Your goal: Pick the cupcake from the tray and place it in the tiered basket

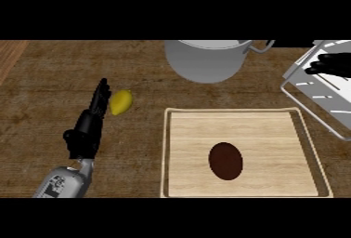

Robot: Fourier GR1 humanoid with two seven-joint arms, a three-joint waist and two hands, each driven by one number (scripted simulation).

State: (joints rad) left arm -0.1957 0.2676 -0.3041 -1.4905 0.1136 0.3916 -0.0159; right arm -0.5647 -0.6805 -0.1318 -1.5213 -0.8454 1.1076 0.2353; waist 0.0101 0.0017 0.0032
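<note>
The cupcake point(225, 160) shows as a dark brown oval lying on the light wooden tray point(185, 186), a little below the tray's middle. Nothing touches it. My right hand point(332, 63) is far from it at the upper right edge, over the white wire tiered basket point(302, 88); only part of the hand shows and what it may hold is hidden. At the left, my left hand point(90, 123) rests open over the counter with its fingers straight and pointing away, well apart from the tray.
A yellow lemon point(120, 102) lies on the wooden counter just right of my left hand's fingertips. A large grey metal pot point(204, 60) stands at the back, between the lemon and the basket, above the tray's far edge.
</note>
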